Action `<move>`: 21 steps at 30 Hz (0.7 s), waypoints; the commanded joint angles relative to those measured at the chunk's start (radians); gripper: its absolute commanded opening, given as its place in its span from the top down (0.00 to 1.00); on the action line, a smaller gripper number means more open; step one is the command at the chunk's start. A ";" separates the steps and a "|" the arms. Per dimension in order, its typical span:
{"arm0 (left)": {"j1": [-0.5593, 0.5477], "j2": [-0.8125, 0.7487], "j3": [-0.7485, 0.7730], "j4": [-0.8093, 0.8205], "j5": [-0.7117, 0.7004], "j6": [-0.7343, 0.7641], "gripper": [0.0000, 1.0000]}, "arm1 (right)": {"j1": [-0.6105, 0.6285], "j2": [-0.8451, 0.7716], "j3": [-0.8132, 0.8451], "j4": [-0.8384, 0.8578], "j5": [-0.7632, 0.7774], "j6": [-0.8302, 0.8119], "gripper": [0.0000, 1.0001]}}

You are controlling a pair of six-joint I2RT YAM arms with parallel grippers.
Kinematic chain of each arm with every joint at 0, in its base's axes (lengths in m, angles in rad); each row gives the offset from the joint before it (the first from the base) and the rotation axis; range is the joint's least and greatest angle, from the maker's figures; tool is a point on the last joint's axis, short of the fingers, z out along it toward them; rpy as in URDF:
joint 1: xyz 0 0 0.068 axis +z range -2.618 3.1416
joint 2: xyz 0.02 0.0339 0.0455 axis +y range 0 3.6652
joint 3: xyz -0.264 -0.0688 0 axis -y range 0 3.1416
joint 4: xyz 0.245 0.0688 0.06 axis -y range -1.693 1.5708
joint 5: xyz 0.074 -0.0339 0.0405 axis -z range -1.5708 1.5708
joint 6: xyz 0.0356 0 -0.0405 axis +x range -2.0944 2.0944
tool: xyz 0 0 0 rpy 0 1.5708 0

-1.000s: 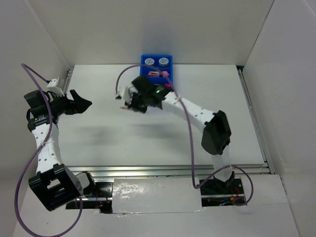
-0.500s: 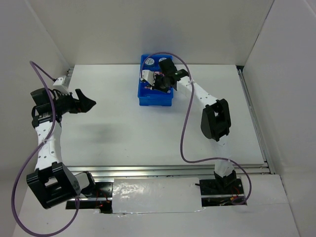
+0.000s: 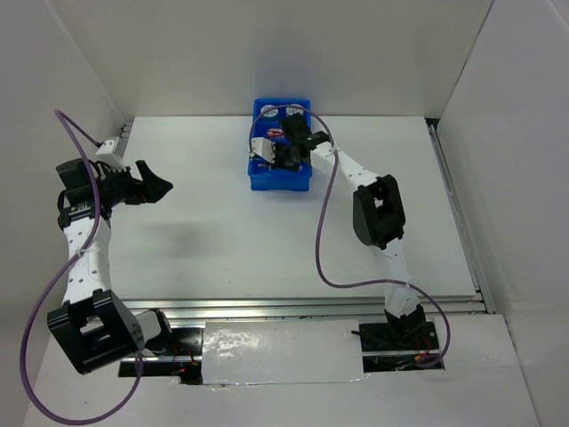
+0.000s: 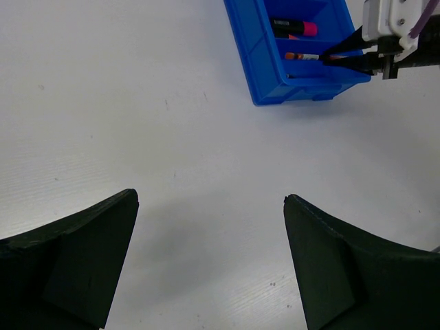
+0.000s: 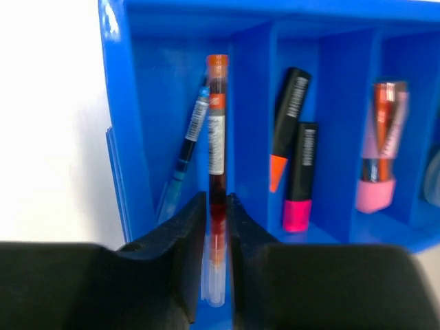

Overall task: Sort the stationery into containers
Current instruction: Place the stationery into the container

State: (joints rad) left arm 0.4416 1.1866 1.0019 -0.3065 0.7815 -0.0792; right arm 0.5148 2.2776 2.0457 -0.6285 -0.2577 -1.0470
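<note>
R gripper (image 5: 216, 206) is releasing red pen (image 5: 216, 130) over tray (image 5: 118, 137) slot w/ blue pen (image 5: 187, 151), grouping pens; L gripper (image 4: 210, 199) is idling, wide open.

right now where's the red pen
In the right wrist view, the red pen is loose between the right hand's opening fingers, lying along the blue tray's leftmost compartment, just right of the blue pen.

My right wrist view cuts the tray (image 5: 118, 103) off at three o'clock; the red pen (image 5: 216, 137) blurs toward six.
</note>
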 commanded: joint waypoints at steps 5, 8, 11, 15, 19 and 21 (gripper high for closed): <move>-0.004 0.016 0.047 0.012 -0.007 0.012 0.01 | 0.008 -0.012 0.007 0.079 -0.018 0.010 0.51; -0.007 0.030 0.059 0.007 -0.019 0.021 0.01 | 0.014 -0.024 0.022 0.070 -0.021 0.027 0.47; -0.009 0.076 0.163 -0.047 -0.068 0.047 0.01 | 0.011 -0.075 0.066 0.059 -0.026 0.086 0.46; -0.012 0.220 0.366 -0.236 -0.114 0.128 0.01 | -0.035 -0.176 0.169 0.032 -0.075 0.359 0.40; -0.032 0.367 0.506 -0.364 -0.197 0.173 0.01 | -0.151 -0.394 0.029 0.015 -0.136 0.646 0.23; -0.067 0.395 0.535 -0.381 -0.343 0.164 0.01 | -0.251 -0.495 -0.111 0.053 -0.152 0.761 0.04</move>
State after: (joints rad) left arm 0.4129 1.5448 1.4952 -0.5720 0.6006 0.0494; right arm 0.4030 2.0159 2.0308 -0.6044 -0.3614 -0.5632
